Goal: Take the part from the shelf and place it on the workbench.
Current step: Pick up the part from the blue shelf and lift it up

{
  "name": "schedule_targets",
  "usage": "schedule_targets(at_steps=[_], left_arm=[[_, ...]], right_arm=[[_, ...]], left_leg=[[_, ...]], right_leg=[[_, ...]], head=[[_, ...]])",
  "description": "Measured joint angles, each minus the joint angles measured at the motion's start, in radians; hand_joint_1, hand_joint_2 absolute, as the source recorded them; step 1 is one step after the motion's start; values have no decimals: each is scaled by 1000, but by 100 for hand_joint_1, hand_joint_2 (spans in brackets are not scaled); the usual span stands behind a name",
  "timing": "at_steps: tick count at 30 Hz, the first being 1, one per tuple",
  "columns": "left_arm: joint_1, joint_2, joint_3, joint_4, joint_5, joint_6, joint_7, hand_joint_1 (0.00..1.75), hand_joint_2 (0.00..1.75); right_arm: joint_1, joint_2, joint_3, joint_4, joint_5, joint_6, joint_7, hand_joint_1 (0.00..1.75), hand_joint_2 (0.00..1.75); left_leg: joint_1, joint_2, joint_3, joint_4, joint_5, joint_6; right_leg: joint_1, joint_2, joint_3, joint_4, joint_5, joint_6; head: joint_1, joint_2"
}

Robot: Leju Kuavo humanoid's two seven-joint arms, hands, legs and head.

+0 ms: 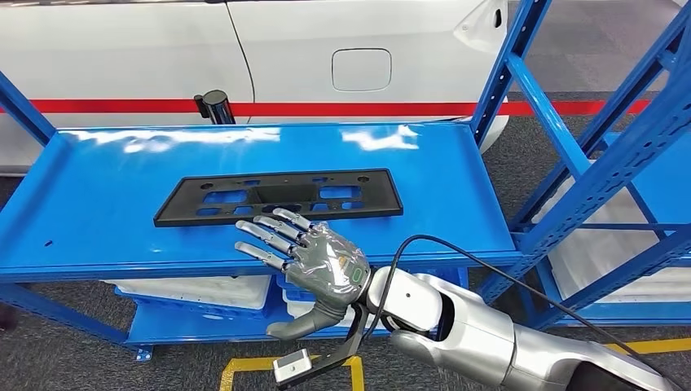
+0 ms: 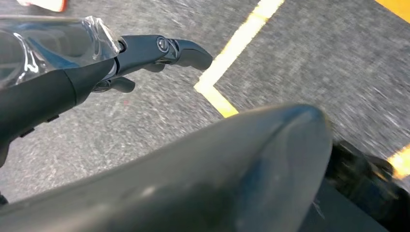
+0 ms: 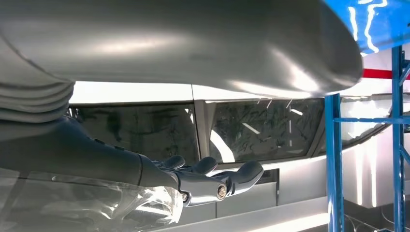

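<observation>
My right hand [image 1: 314, 259] sits centre frame in the head view, fingers spread flat, holding nothing, fingertips reaching up-left toward the black mounting plate [image 1: 279, 196]. The plate lies flat on the blue shelf [image 1: 106, 204] just above my fingertips, long axis running left to right across the frame. My left hand [image 2: 145, 53] hangs over the floor, fingers loosely extended, empty, so the right is nearer.

I find no legible text, label, brand or number — not on the flat black plastic part [image 1: 279, 196], nor the glossy blue metal shelf [image 1: 98, 220].
</observation>
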Motion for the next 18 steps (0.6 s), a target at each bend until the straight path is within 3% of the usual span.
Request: schedule_targets(at_steps=[2,3,4,6,8,11,13,14,16,17,18], left_arm=[[0,-2,0,0,0,-1,0,0,0],[0,-2,0,0,-1,-2,0,0,0],[1,-2,0,0,-1,-2,1,0,0],[0,-2,0,0,-4,-2,0,0,0],[-4,-4,0,0,-10,-3,-4,0,0],[-7,-5,0,0,-17,-10,-10,0,0],[-8,-5,0,0,-19,-17,-11,0,0],[-9,-5,0,0,-21,-20,-12,0,0],[-11,-6,0,0,-25,-24,-13,0,0],[-11,-6,0,0,-27,-26,-13,0,0],[-10,-6,0,0,-28,-28,-13,0,0]], right_arm=[[1,0,3,4,2,4,-3,0,175],[1,0,5,7,4,5,-4,0,175],[1,0,6,9,6,6,-6,0,175],[-2,2,10,13,8,10,-8,0,175],[-9,6,13,17,9,14,-10,0,175],[-20,14,19,25,21,22,-10,0,175],[-31,22,25,32,34,30,-10,0,175],[-37,27,27,37,39,34,-10,0,175],[-45,38,32,50,45,44,-10,0,175],[-47,43,36,58,47,48,-9,0,175],[-50,47,40,66,47,52,-9,0,175]], left_leg=[[1,-1,11,0,-11,2],[3,-2,19,0,-17,1],[4,-3,29,0,-24,-2],[8,-7,50,0,-38,-10],[7,-11,59,0,-50,-22],[7,-12,59,-5,-57,-39],[10,-9,50,20,-76,-50],[11,-7,30,65,-100,-54],[11,-5,-47,208,-160,-60],[11,-4,-86,274,-179,-61],[11,-4,-112,307,-180,-62]], right_leg=[[-6,0,-88,135,-32,7],[-9,0,-113,159,-21,9],[-12,0,-118,139,12,11],[-17,0,-76,-1,110,13],[-15,1,-33,-120,164,9],[-10,3,-27,-144,164,-5],[-12,2,-23,-149,164,-18],[-14,1,-20,-152,163,-24],[-12,0,-18,-152,159,-32],[-10,0,-17,-152,157,-35],[-9,0,-16,-151,156,-36]], head=[[0,0],[0,0],[0,0],[0,0],[0,0],[-1,0],[-1,0],[-2,0],[-3,0],[-3,0],[-3,0]])
